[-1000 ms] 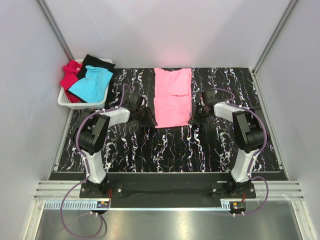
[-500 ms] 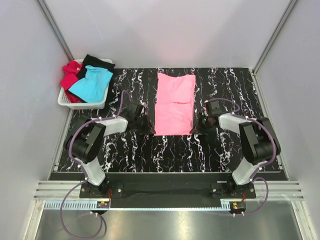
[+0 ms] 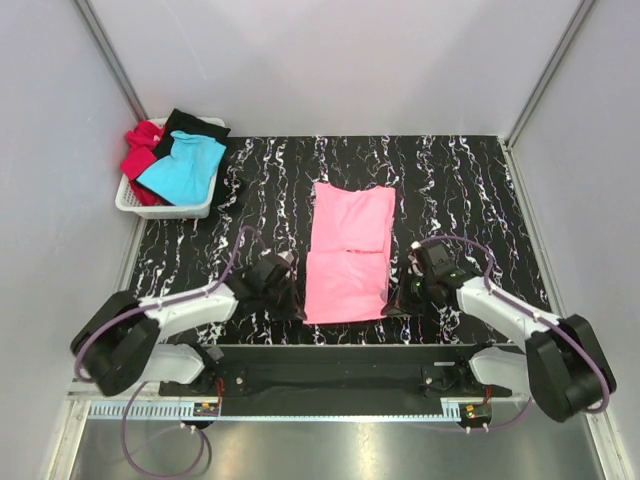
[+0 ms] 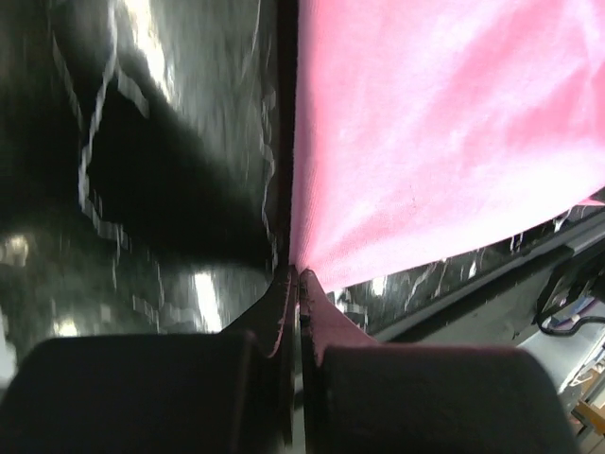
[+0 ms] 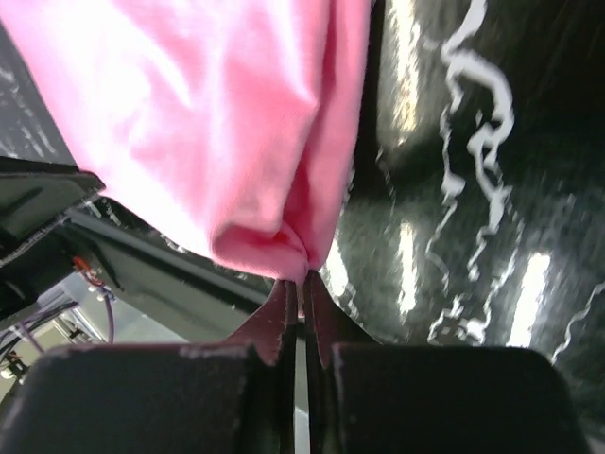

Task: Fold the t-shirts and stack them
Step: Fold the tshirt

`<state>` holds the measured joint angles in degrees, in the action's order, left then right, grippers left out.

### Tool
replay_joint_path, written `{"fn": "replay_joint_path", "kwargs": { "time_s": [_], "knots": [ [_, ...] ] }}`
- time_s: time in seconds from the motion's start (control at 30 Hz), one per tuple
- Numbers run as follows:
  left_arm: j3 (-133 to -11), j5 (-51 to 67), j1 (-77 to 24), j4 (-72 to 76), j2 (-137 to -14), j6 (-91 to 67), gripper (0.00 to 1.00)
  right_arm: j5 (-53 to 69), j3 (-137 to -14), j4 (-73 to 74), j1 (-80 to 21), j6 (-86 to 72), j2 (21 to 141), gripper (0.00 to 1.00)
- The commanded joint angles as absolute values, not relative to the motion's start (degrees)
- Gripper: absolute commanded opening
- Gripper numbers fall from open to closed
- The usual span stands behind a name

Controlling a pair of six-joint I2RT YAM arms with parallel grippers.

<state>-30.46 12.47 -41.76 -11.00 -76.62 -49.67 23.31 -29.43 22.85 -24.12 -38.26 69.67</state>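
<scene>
At the near edge of the tabletop (image 3: 470,190), my left hand (image 4: 295,284) is pinched closed on the near-left corner of the pink shirt (image 3: 347,260). My right hand (image 5: 304,282) is clamped the same way on the near-right corner. Each wrist view shows only a small nub of cloth caught at the very fingertips, so I judge both holds thin.

The shirt lies as a narrow strip running away from me down the middle of the tabletop, with a step in the cloth across its middle. I read the step in hand as dragging the whole shirt flat towards the near edge. To do it well I would draw both hands back together at the same height and pace, keeping the hem taut between them. I would bring it to the near edge and let go only once the cloth lies flat. A jerk or an uneven drag could pull a corner free.

Far left, well apart, the basket (image 3: 135,203) holds the turquoise shirt (image 3: 185,165), red shirt (image 3: 140,150) and black shirt (image 3: 195,125), draped over its rim. Nothing lies on the strip. My own arms, low and near the bases, are the likelier limit on the drag.
</scene>
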Motion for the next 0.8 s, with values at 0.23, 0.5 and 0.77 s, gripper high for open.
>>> {"fn": "replay_joint_path", "kwargs": {
  "time_s": [0.23,0.5,0.77],
  "knots": [
    [-33.99,0.97,-49.66,-26.27,-57.66,-59.77,0.00,18.81,-36.29,38.84,-26.19,-45.00,52.75,0.00],
    [-48.33,-3.34,-47.73,-32.34,-62.92,-54.93,0.00,11.70,-46.92,42.71,-26.28,-44.65,55.45,0.00],
    [-59.23,-0.27,-40.26,-31.03,-69.16,-50.45,0.00,2.99,-54.05,40.79,-26.28,-43.51,59.85,0.00]
  ]
}}
